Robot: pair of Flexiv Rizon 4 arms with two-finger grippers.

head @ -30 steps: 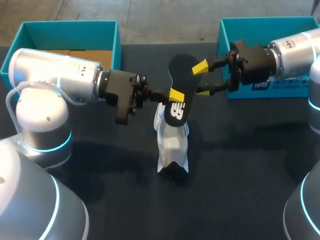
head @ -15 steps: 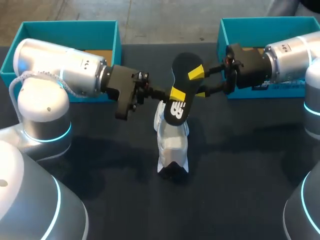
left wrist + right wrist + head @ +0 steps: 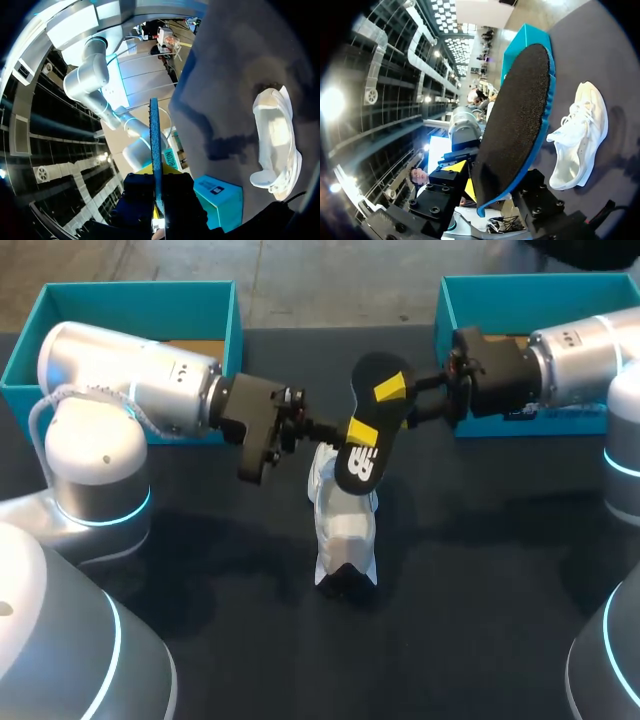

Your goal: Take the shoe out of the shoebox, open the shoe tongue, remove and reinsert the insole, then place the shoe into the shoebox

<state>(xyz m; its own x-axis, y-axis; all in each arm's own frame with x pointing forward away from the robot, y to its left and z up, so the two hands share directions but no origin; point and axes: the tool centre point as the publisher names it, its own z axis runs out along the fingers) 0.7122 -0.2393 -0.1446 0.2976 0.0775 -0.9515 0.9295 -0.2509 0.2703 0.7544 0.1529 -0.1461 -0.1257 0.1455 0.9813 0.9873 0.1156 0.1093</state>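
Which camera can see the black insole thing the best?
The right wrist view: the insole shows its wide dark fuzzy face and blue edge there. The head view shows its black side with a white mark, from farther off. The left wrist view sees only its thin blue edge.

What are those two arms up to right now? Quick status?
Left gripper, right gripper: both shut on insole. Insole held above white shoe. Insole seen between them.
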